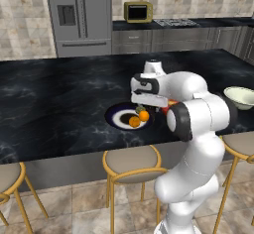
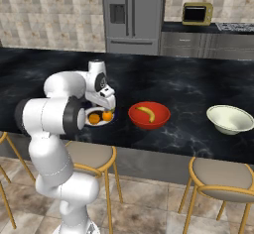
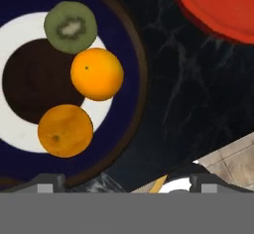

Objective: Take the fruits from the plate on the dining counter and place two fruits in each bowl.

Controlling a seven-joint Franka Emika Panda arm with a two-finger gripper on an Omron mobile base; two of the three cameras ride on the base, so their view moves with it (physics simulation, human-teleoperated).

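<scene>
1. Gripper (image 3: 124,181): jaws wide apart, empty, hovering above the plate (image 3: 124,79).
2. Oranges (image 3: 96,74) touch on the plate; kiwi (image 3: 70,27) adjoins.
3. Banana (image 2: 145,112) lies in red bowl (image 2: 149,121).
4. Centre over one orange before descending.

Grey fridge (image 1: 82,15), yellow microwave (image 1: 138,12) and round-seated stools (image 1: 133,159) by the counter

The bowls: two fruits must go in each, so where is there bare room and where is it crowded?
The cream bowl is bare. The red bowl holds only a banana, with room beside it. Bare counter lies between the bowls. The plate is crowded: kiwi and two oranges bunch on one side.
</scene>
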